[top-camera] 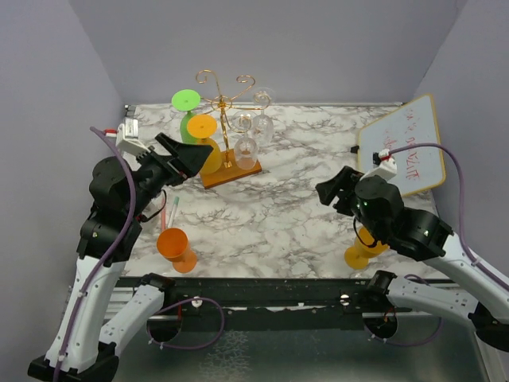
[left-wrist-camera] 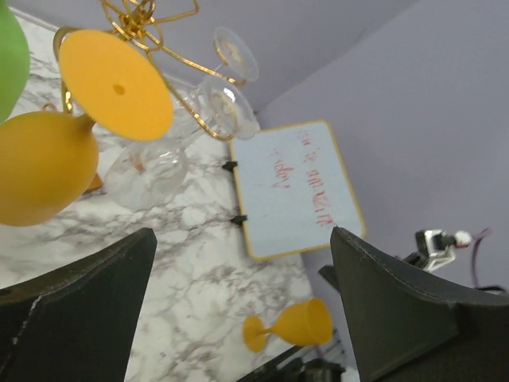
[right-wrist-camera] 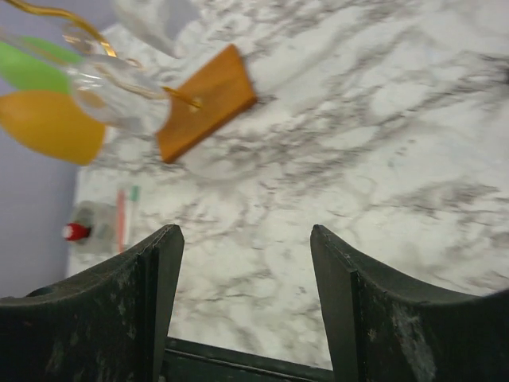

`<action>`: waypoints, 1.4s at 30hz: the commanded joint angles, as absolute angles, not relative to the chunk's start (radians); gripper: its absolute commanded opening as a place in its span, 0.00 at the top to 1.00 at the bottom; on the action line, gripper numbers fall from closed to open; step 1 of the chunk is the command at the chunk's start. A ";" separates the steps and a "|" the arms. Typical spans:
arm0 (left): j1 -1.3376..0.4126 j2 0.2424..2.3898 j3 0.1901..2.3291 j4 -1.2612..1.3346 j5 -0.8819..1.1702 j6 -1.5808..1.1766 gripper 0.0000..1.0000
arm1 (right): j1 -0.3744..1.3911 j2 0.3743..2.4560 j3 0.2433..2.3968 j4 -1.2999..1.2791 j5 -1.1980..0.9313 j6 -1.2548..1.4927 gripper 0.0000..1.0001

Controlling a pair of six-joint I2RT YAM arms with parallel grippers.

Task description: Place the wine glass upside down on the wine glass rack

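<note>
Marble desk (top-camera: 302, 223), rack (top-camera: 231, 173) at 11 o'clock: wine glass (left-wrist-camera: 48, 163) hangs there foot-up, stem vertical, just 10 o'clock of the wide-open left end effector (left-wrist-camera: 242, 235), right end effector (right-wrist-camera: 244, 231) less wide and farther.

White-and-black arms (top-camera: 107, 208) (looping purple cables (top-camera: 458, 183))

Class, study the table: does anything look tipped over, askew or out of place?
Yes: a yellow wine glass lies on its side on the marble table, near its right front edge, whereas other glasses hang upside down on the rack.
</note>
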State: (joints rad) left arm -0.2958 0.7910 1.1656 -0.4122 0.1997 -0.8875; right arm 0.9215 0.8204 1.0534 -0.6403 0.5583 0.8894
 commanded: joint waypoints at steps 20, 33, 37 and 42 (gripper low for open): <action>-0.290 0.610 0.957 -0.622 0.145 -0.472 0.01 | 0.924 0.926 1.063 -1.445 0.602 0.986 0.37; -0.290 0.585 0.932 -0.586 0.273 -0.477 0.01 | 0.924 0.952 0.992 -1.200 0.610 0.990 0.97; -0.291 0.584 0.928 -0.580 0.306 -0.493 0.01 | 0.924 0.926 0.992 -1.041 0.593 0.932 0.99; -0.290 0.615 0.892 -0.568 0.369 -0.560 0.01 | 0.924 0.848 0.936 -0.707 0.485 0.858 0.99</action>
State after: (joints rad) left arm -0.2958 0.5949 0.9325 -0.5938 0.2844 -0.5087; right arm 0.9215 0.9089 0.9821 -1.0248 0.5632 0.9222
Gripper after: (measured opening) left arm 0.987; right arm 0.019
